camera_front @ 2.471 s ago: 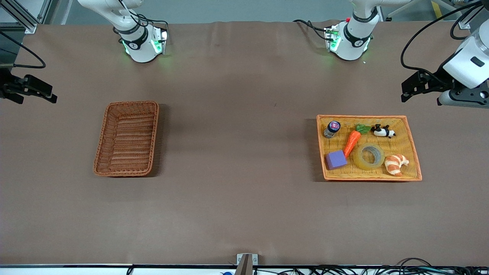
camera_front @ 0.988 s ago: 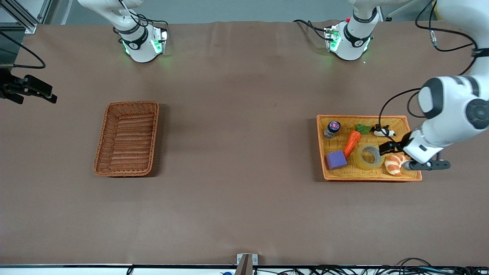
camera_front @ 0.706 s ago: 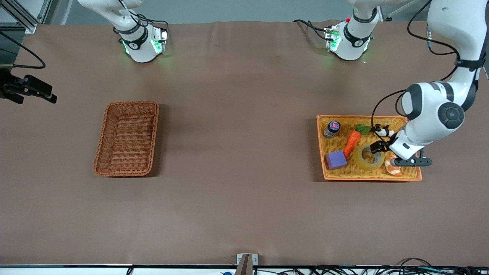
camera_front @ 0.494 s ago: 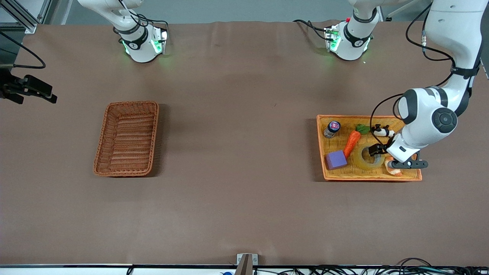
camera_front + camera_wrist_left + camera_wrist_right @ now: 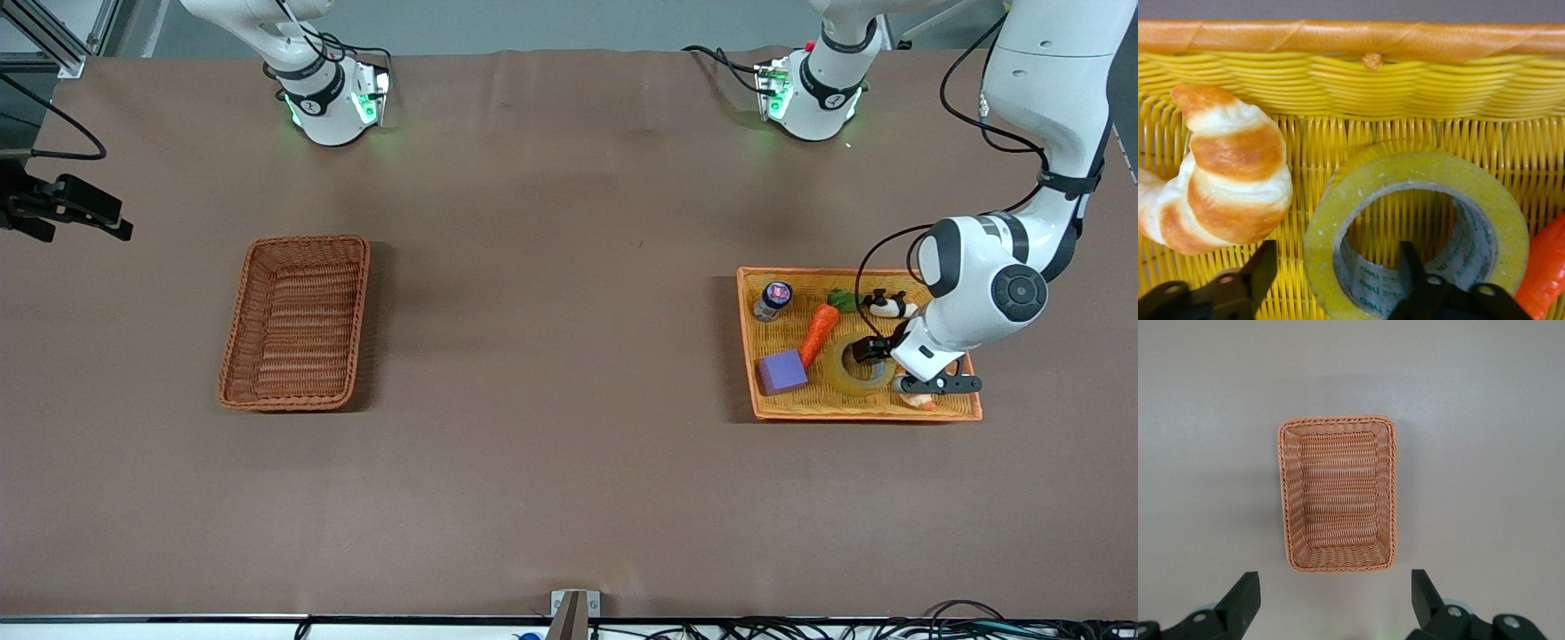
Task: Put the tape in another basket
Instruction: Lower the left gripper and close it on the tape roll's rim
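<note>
The tape, a yellowish ring with a grey core, lies flat in the orange-yellow tray between the carrot and the croissant. My left gripper is open and low over it. In the left wrist view, one finger is inside the ring's hole and the other finger is outside, between the tape and the croissant. The reddish-brown basket stands empty toward the right arm's end. My right gripper waits open, high over that end; its view shows the basket.
The tray also holds a carrot, a purple block, a small jar, a panda toy and a croissant, partly hidden by my left hand. The tray's rim is close to the tape.
My left arm swung in from the table's end, came down over the tray and lowered onto the tape, one finger going into the ring's hole. The right arm has not moved.
</note>
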Available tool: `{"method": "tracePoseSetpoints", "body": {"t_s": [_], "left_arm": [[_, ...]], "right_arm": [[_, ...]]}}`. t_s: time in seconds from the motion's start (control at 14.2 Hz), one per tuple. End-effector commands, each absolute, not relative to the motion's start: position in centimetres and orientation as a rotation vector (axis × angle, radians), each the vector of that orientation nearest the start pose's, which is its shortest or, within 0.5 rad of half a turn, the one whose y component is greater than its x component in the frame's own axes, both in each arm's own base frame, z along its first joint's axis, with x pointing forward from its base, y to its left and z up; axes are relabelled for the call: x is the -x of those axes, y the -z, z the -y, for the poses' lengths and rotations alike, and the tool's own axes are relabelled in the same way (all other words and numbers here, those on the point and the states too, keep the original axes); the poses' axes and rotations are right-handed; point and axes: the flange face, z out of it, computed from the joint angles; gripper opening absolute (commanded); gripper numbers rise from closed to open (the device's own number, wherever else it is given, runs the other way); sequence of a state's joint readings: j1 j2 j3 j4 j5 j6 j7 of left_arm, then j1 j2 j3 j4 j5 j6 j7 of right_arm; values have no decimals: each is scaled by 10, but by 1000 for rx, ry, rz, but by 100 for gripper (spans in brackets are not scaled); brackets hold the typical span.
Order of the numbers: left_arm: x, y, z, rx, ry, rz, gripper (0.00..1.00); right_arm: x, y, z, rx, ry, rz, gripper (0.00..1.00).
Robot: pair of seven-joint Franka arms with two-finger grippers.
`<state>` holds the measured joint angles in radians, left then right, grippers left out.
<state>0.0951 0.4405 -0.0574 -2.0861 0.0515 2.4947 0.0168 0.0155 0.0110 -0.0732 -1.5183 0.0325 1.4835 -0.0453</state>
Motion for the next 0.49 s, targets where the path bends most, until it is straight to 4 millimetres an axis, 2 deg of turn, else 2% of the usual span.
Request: {"method": "tracePoseSetpoints", "body": {"t_s": [0.0,0.07,0.14,0.21,0.42], "left_arm": [[-586,-218,-24,3126,-13,-51,17],[-588,-224,-25,3125,-4,-48,9],[-591,-241,-24,3122,36,-50,3],[-593,-256,-20,3120,70,-54,1],[-600,-332,-12,3107,94,-71,1]], "right_arm": [[-546,-635,29,3108,-62,-14,100],[-546,-635,29,3108,-62,-14,100],[-546,-635,29,3108,-62,-14,100],[-546,-635,29,3108,-62,-14,100],[-546,-635,29,3108,-62,-14,100]]}}
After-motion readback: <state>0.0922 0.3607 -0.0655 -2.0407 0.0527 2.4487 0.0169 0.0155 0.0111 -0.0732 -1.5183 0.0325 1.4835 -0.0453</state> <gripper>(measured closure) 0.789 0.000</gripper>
